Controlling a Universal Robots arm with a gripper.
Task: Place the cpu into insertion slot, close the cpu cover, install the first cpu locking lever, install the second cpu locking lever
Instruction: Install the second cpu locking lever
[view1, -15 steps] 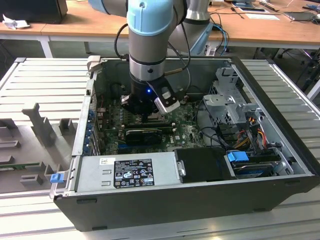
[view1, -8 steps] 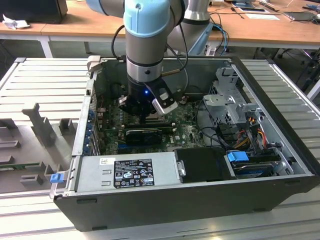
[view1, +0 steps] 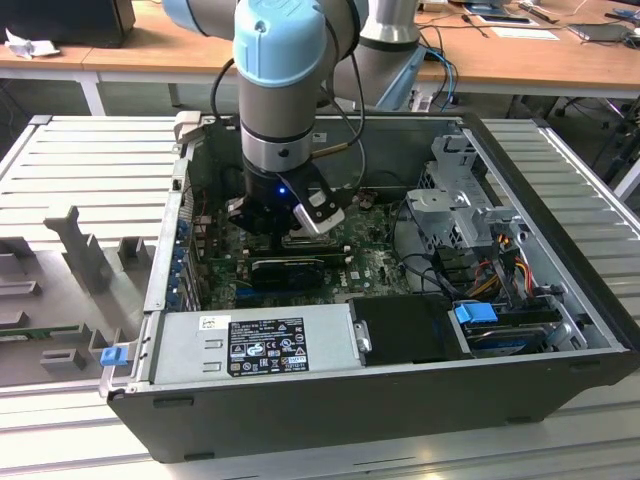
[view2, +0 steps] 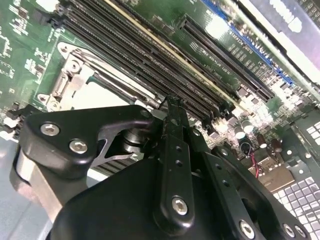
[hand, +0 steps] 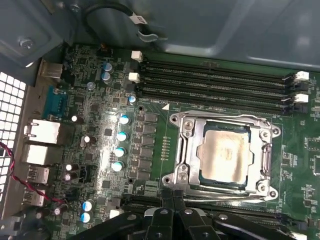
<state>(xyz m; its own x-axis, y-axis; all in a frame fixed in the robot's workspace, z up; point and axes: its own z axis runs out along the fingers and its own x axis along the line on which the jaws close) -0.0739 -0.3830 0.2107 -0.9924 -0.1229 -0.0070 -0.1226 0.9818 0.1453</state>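
The gripper (hand: 173, 197) has its two fingers (hand: 166, 200) drawn narrow, tips side by side with nothing visible between them. In the second wrist view the gripper (view2: 172, 107) comes to a point just above the board. Whether the tips touch anything I cannot tell.

Just ahead of the fingertips runs a thin metal locking lever (hand: 220, 188), lying flat along the near edge of the socket. I cannot tell whether it is hooked down. Directly beyond it sits the cpu (hand: 224, 152), pale face up, inside the insertion slot (hand: 200, 175). The cpu cover (hand: 186, 150) lies down around it, so the chip shows through the window.

The chip is light, stiff and smooth. Its underside contacts are delicate, so I would take it only by opposite edges and never press on its centre. The cover is thin sheet metal, springy, best pushed at its free rim. The lever is stiff spring wire, likely to snap back, and best caught near its bent end.

Past the socket lie the long black memory slots (hand: 215, 85), and off to one side of the fingers a row of blue-topped capacitors (hand: 120, 142). In the exterior view the gripper (view1: 300, 225) reaches down into the open computer case (view1: 400, 400).
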